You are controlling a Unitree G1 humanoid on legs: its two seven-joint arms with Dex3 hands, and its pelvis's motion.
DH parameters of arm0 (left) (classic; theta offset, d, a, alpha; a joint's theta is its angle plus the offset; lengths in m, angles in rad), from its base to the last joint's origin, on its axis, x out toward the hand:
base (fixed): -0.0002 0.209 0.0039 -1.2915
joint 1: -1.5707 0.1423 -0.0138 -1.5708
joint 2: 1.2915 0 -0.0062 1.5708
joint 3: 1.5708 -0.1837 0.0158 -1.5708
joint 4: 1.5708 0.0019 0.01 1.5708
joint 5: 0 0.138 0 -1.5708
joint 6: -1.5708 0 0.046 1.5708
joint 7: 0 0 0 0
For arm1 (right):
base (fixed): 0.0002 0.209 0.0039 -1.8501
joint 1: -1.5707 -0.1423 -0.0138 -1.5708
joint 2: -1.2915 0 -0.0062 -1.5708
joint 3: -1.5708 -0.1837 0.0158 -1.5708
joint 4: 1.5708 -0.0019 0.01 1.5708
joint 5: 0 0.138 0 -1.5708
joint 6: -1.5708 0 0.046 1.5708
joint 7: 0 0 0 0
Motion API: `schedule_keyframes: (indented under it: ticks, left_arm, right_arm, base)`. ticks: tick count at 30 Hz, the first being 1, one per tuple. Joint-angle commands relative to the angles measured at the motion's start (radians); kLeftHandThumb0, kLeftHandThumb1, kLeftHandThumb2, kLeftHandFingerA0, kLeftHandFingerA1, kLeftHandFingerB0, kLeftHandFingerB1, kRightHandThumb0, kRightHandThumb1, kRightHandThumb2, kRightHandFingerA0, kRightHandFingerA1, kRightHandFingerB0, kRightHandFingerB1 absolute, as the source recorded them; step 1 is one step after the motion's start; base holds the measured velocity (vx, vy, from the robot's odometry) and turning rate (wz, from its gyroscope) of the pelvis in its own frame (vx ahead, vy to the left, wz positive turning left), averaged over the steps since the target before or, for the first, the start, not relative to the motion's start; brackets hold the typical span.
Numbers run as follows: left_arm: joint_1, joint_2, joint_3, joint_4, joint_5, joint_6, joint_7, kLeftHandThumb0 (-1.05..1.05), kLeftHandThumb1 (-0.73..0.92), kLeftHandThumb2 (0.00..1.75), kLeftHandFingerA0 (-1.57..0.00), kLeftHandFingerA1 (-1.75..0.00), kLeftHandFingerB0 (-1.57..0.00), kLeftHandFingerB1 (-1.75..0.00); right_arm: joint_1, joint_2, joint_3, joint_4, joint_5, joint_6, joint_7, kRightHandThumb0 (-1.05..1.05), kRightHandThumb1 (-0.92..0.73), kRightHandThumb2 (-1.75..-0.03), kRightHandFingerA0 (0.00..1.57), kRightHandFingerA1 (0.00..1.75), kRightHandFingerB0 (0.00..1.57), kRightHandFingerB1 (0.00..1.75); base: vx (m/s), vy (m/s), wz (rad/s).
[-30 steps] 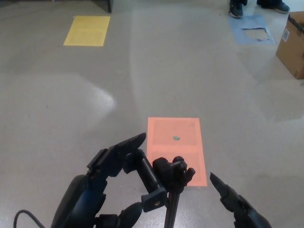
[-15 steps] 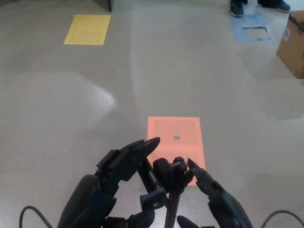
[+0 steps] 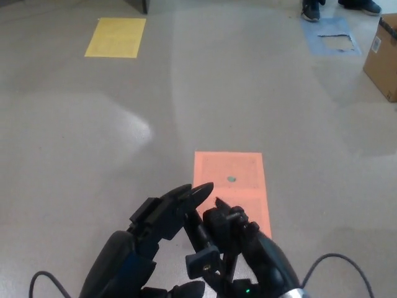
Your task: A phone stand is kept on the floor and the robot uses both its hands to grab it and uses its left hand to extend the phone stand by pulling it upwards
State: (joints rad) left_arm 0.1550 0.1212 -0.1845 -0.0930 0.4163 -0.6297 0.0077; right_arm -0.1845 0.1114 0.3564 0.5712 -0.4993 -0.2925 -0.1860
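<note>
Phone stand point(image 3: 214, 239) stands upright on the floor point(image 3: 93, 124), at the near edge of an orange floor mark point(image 3: 229, 180). Left robot hand point(image 3: 149, 245) cups it from the left, fingers spread, not clearly closed on it. Right robot hand point(image 3: 260, 261) is wrapped against the stand's head; grip state unclear. Cardboard box point(image 3: 383, 59) far right.

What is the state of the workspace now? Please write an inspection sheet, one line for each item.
Surface: grey floor with light glare; orange sheet under the work.
Job's things: black phone stand upright between both hands.
Clutter: yellow sheet, blue sheet, cardboard box.
Hands: left hand open, fingers around the stand's left side; right hand against its right side, grip unclear.
Cables: black cable near the right wrist.
Surroundings: a person's shoes at the far edge.
</note>
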Motion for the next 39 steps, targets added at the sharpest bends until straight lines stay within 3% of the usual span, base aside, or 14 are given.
schedule_keyframes:
  ticks: [1,3,5,6,7,8,9,10,17,18,19,21,26,39]
  left_arm:
    - [-0.012,0.007,-0.007,0.009,-0.022,-0.005,0.004,-0.93,0.69,1.04,-0.05,-0.37,-0.05,-0.36]
    - [-0.01,0.007,-0.008,0.004,-0.026,-0.002,0.001,-0.84,0.63,1.02,-0.05,-0.38,-0.05,-0.38]
    - [-0.009,0.01,-0.01,0.001,-0.038,0.003,-0.007,-0.84,0.63,1.02,-0.05,-0.38,-0.05,-0.38]
    - [-0.005,0.018,-0.002,-0.009,-0.032,0.006,-0.008,-0.92,0.67,1.01,-0.06,-0.38,-0.06,-0.37]
    - [-0.004,0.019,-0.002,-0.01,-0.032,0.006,-0.008,-0.92,0.67,1.01,-0.06,-0.38,-0.06,-0.37]
    - [-0.005,0.021,0.001,-0.01,-0.033,0.004,-0.007,-0.38,0.41,1.03,0.0,-0.49,0.0,-0.47]
    - [-0.006,0.022,0.003,-0.01,-0.036,0.001,-0.005,-0.38,0.41,1.03,0.0,-0.49,0.0,-0.47]
    - [-0.007,0.02,0.004,-0.004,-0.039,-0.007,0.0,-0.38,0.43,1.04,0.0,-0.49,0.0,-0.47]
    - [0.004,0.01,-0.009,-0.013,-0.045,0.007,-0.005,-0.37,0.43,1.04,0.0,-0.49,0.0,-0.47]
    - [0.002,0.008,-0.012,-0.011,-0.047,0.004,-0.004,-0.77,0.81,0.66,-0.18,-0.27,-0.2,-0.27]
    - [0.002,0.008,-0.014,-0.01,-0.048,0.003,-0.003,-0.77,0.81,0.66,-0.18,-0.27,-0.2,-0.27]
    - [-0.001,0.009,-0.015,-0.007,-0.04,0.001,0.002,-0.76,0.81,0.66,-0.19,-0.27,-0.21,-0.28]
    - [-0.007,0.005,-0.019,-0.012,-0.04,0.01,0.0,-0.76,0.81,0.63,-0.23,-0.27,-0.22,-0.27]
    - [-0.023,-0.002,-0.03,0.004,-0.03,-0.008,0.012,-0.73,0.8,0.64,-0.26,-0.3,-0.25,-0.29]
  right_arm:
    - [0.012,0.036,0.001,0.045,0.054,-0.003,0.0,-0.64,-0.62,-0.57,0.23,0.87,0.26,0.83]
    - [0.021,0.078,-0.035,0.089,0.109,-0.065,-0.036,-0.48,-0.6,-0.61,0.88,1.6,0.78,1.65]
    - [0.02,0.098,-0.052,0.12,0.119,-0.095,-0.064,-0.48,-0.6,-0.61,0.88,1.6,0.78,1.65]
    - [0.01,0.103,-0.05,0.158,0.084,-0.074,-0.114,-0.45,-0.73,-0.62,1.21,1.72,1.1,1.75]
    - [0.007,0.105,-0.051,0.167,0.08,-0.075,-0.121,-0.45,-0.73,-0.62,1.21,1.72,1.1,1.75]
    - [0.004,0.107,-0.059,0.174,0.091,-0.07,-0.115,-0.41,-0.63,-0.65,1.2,1.63,1.06,1.75]
    - [0.003,0.11,-0.067,0.177,0.106,-0.06,-0.104,-0.41,-0.63,-0.65,1.2,1.63,1.06,1.75]
    - [0.016,0.116,-0.088,0.174,0.152,-0.067,-0.07,-0.45,-0.63,-0.62,1.21,1.33,1.03,1.5]
    - [0.022,0.111,-0.085,0.176,0.159,-0.052,-0.065,-0.42,-0.68,-0.61,1.16,1.4,0.98,1.58]
    - [0.025,0.113,-0.088,0.178,0.17,-0.058,-0.058,-0.45,-0.66,-0.66,1.11,1.46,0.94,1.54]
    - [0.026,0.114,-0.088,0.178,0.176,-0.061,-0.056,-0.45,-0.66,-0.66,1.11,1.46,0.94,1.54]
    - [0.025,0.108,-0.083,0.191,0.172,-0.077,-0.063,-0.47,-0.71,-0.63,1.15,1.14,0.92,1.08]
    - [0.024,0.11,-0.094,0.215,0.212,-0.114,-0.036,-0.54,-0.79,-0.64,1.05,1.11,0.79,0.94]
    - [0.014,0.1,-0.073,0.222,0.182,-0.091,-0.07,-0.55,-0.83,-0.65,0.82,1.1,0.65,0.93]
  base:
    - [0.0,0.0,0.0]
    - [0.0,0.0,0.0]
    - [0.0,0.0,0.0]
    - [0.0,0.0,0.0]
    - [0.0,0.0,0.0]
    - [0.0,0.0,0.0]
    - [0.0,0.0,0.0]
    - [0.0,0.0,0.0]
    - [0.0,0.0,0.0]
    - [0.0,0.0,0.0]
    - [0.0,0.0,0.0]
    - [0.0,0.0,0.0]
    - [0.0,0.0,0.0]
    - [0.0,0.0,0.0]
